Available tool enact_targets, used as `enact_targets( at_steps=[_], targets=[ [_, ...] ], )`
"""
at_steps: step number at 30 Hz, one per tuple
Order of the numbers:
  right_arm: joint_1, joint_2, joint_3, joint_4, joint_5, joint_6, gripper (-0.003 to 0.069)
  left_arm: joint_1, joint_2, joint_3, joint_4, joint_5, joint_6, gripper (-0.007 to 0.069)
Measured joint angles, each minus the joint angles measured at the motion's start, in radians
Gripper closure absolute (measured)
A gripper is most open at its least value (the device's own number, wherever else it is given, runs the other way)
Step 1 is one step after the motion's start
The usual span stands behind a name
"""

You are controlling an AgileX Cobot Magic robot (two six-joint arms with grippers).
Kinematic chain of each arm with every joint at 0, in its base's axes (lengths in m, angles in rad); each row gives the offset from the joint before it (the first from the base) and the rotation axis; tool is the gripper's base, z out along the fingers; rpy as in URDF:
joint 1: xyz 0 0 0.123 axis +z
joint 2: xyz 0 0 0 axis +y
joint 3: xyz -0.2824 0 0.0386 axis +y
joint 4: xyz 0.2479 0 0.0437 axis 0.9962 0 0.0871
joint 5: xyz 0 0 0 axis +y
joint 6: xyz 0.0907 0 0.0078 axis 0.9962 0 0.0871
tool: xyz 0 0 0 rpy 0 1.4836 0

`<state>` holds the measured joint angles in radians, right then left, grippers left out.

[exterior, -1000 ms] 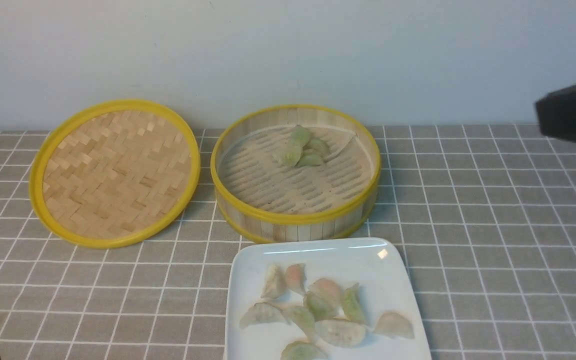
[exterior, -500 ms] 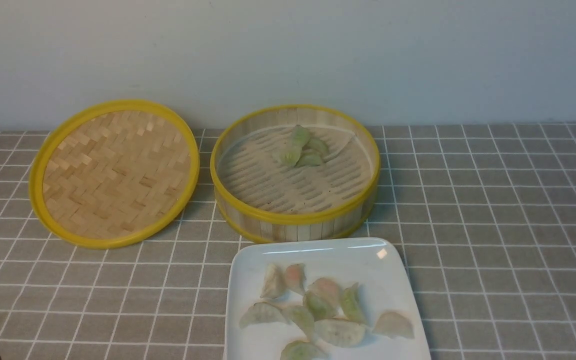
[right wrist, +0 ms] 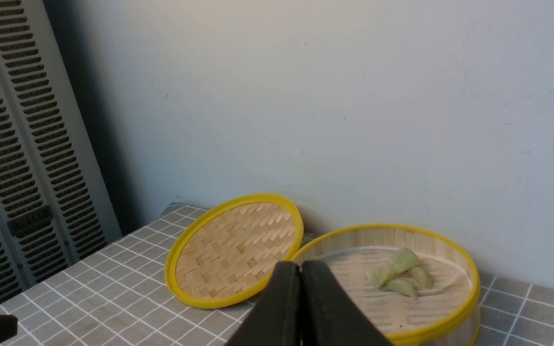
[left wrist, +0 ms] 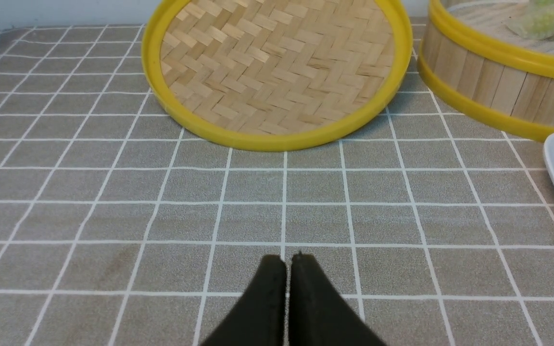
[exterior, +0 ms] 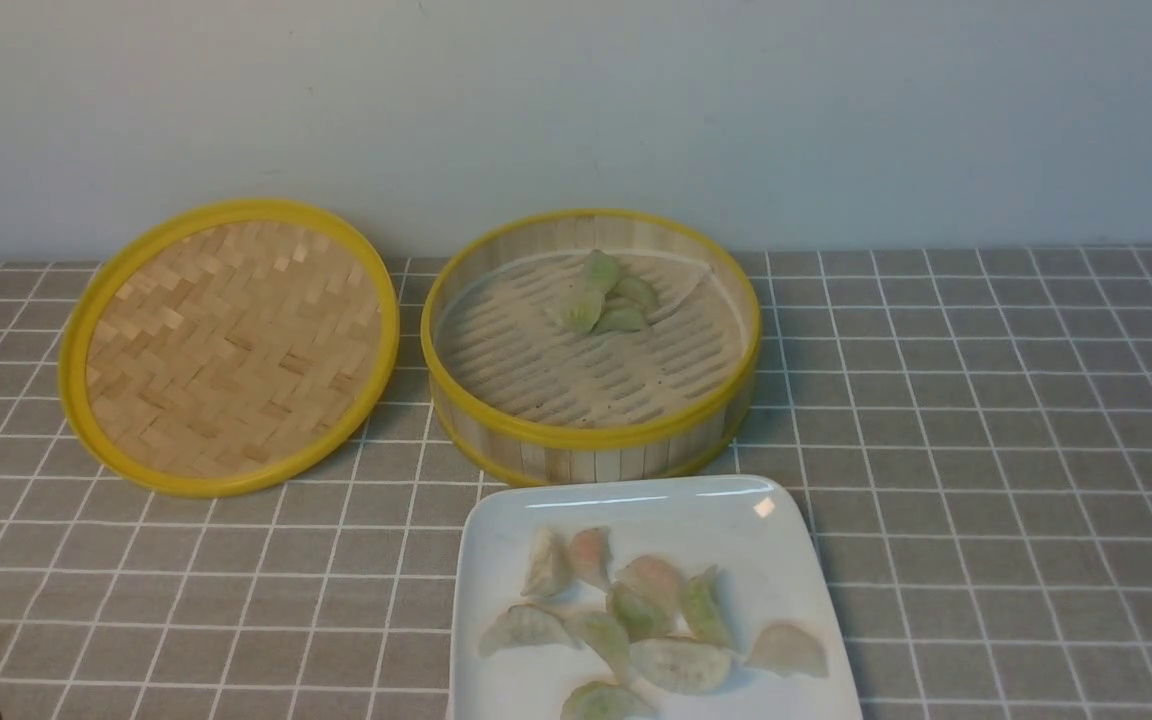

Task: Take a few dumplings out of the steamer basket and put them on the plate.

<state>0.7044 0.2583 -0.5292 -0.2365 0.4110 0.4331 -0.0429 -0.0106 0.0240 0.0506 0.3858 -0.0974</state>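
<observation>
Grey, white-gridded counter (exterior: 986,420) is backed by a pale wall (exterior: 576,110). The dark part of the right arm that intruded at 2 o'clock a second ago has gone from the front view — the space over the basket (exterior: 591,437) and plate (exterior: 771,520) is left unobstructed there. By that, a withdrawal after serving is suggested, and the task may be judged finished or very nearly so.

Ten dumplings (exterior: 681,665) can be counted on the visible part of the plate, some overlapping; its near edge is cut off. Four green ones are left bunched in the basket, towards 12 o'clock from its middle. As only a few were asked for, these need not be moved.

The right claw (right wrist: 301,267) and the left claw (left wrist: 282,259) are both seen with tips drawn together, nothing held between them. The lid (exterior: 236,345) is set aside at 9 o'clock from the basket, and a louvred panel (right wrist: 34,120) is seen in the right wrist view. The plate is placed just at 6 o'clock from the basket. Should more be wanted, the basket's raised rim would have to be cleared — and the crowded dumplings could be snagged together.
</observation>
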Motion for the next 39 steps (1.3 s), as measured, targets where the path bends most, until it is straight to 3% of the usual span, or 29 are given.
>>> enact_targets(
  at_steps=[4, 12, 17, 21, 22, 23, 25, 27, 31, 35, 39],
  targets=[
    [0.0, 0.0, 0.0, 0.014, -0.038, -0.027, 0.0673, 0.0, 0.0, 0.0, 0.0, 0.0, 0.0, 0.0629],
    [0.0, 0.0, 0.0, 0.217, -0.066, -0.292, 0.0673, 0.0, 0.0, 0.0, 0.0, 0.0, 0.0, 0.0629],
    [-0.005, -0.005, 0.005, 0.236, -0.068, -0.319, 0.0673, 0.0, 0.0, 0.0, 0.0, 0.0, 0.0, 0.0629],
    [-0.134, -0.044, 0.064, 0.236, -0.074, -0.342, 0.0673, 0.0, 0.0, 0.0, 0.0, 0.0, 0.0, 0.0629],
    [-0.229, -0.063, 0.118, 0.236, -0.074, -0.342, 0.0673, 0.0, 0.0, 0.0, 0.0, 0.0, 0.0, 0.0629],
    [-0.241, -0.065, 0.124, 0.236, -0.074, -0.342, 0.0673, 0.0, 0.0, 0.0, 0.0, 0.0, 0.0, 0.0629],
    [-0.415, -0.093, 0.228, 0.236, -0.073, -0.342, 0.0673, 0.0, 0.0, 0.0, 0.0, 0.0, 0.0, 0.0629],
    [-0.474, -0.109, 0.281, 0.23, -0.073, -0.342, 0.0673, 0.0, 0.0, 0.0, 0.0, 0.0, 0.0, 0.0629],
    [-0.688, -0.192, 0.473, 0.227, -0.07, -0.342, 0.0673, 0.0, 0.0, 0.0, 0.0, 0.0, 0.0, 0.0629],
    [-0.78, -0.262, 0.551, 0.229, -0.043, -0.341, 0.0673, 0.0, 0.0, 0.0, 0.0, -0.001, 0.0, 0.0629],
    [-0.802, -0.267, 0.551, 0.236, -0.039, -0.341, 0.0673, 0.0, 0.0, 0.0, 0.0, -0.001, 0.0, 0.0629]
  ],
)
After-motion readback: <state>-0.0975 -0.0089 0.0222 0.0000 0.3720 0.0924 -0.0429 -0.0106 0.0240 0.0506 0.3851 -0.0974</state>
